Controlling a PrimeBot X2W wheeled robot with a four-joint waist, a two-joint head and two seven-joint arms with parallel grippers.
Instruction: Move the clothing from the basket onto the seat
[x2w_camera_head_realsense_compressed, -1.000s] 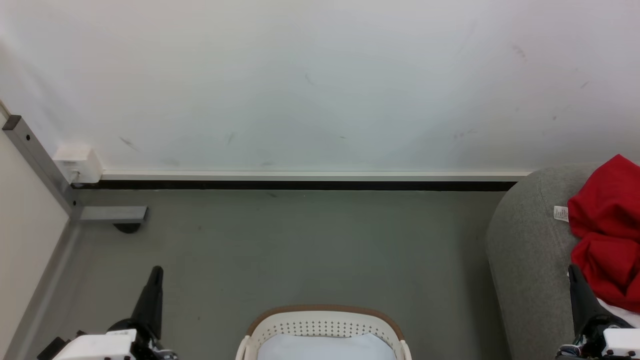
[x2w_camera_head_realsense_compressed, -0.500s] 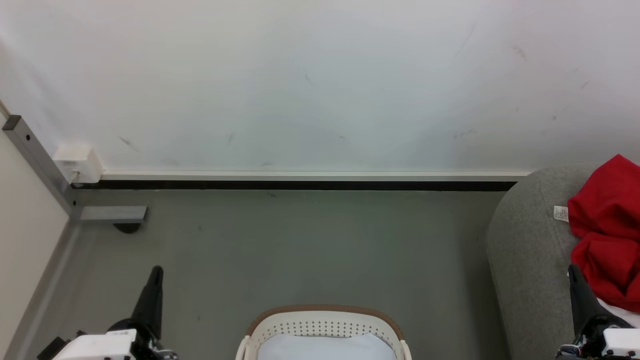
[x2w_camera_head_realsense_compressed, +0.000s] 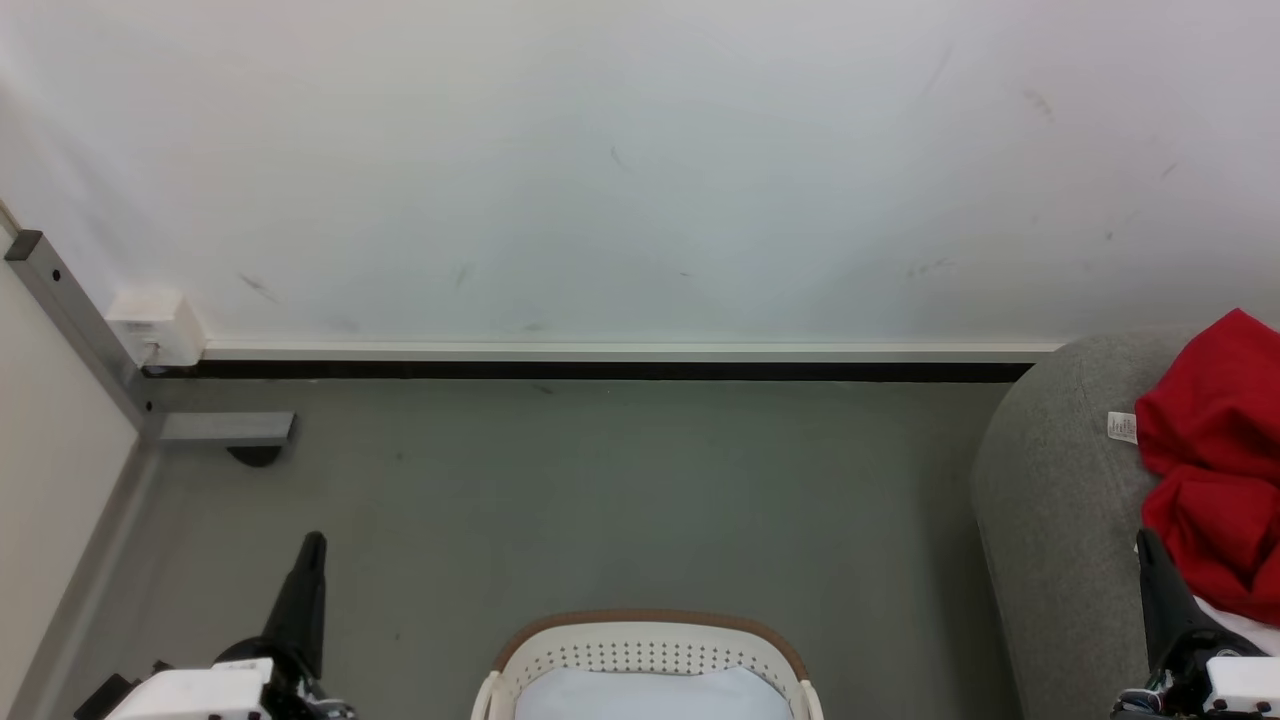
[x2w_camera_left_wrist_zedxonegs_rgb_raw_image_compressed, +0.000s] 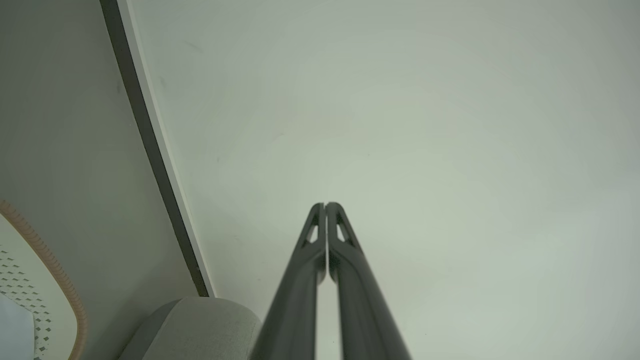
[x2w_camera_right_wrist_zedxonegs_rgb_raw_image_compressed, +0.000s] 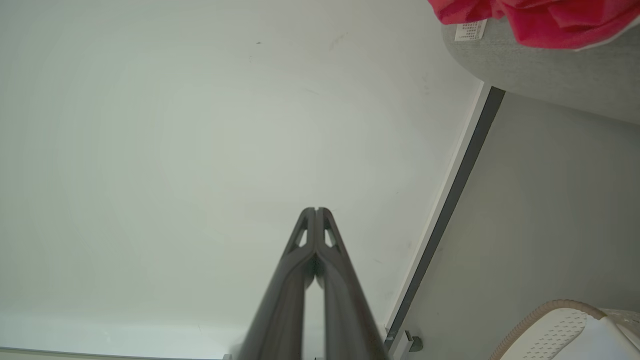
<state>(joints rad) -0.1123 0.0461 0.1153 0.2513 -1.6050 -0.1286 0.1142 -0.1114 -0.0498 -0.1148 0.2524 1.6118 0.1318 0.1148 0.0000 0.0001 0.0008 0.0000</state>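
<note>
My left gripper (x2w_camera_left_wrist_zedxonegs_rgb_raw_image_compressed: 325, 206) and right gripper (x2w_camera_right_wrist_zedxonegs_rgb_raw_image_compressed: 316, 210) are clenched, empty. The clothing (x2w_camera_head_realsense_compressed: 1215, 450) heaped on the seat (x2w_camera_head_realsense_compressed: 1050, 520) looks soft and light; I'd pinch a raised fold.

- Basket (x2w_camera_head_realsense_compressed: 648, 650) on floor (x2w_camera_head_realsense_compressed: 600, 490), front centre.
- Seat (x2w_camera_head_realsense_compressed: 1050, 520) on floor right of basket, apart from it; wall (x2w_camera_head_realsense_compressed: 640, 150) behind both.
- Clothing (x2w_camera_head_realsense_compressed: 1215, 460) lies on top of seat.
</note>
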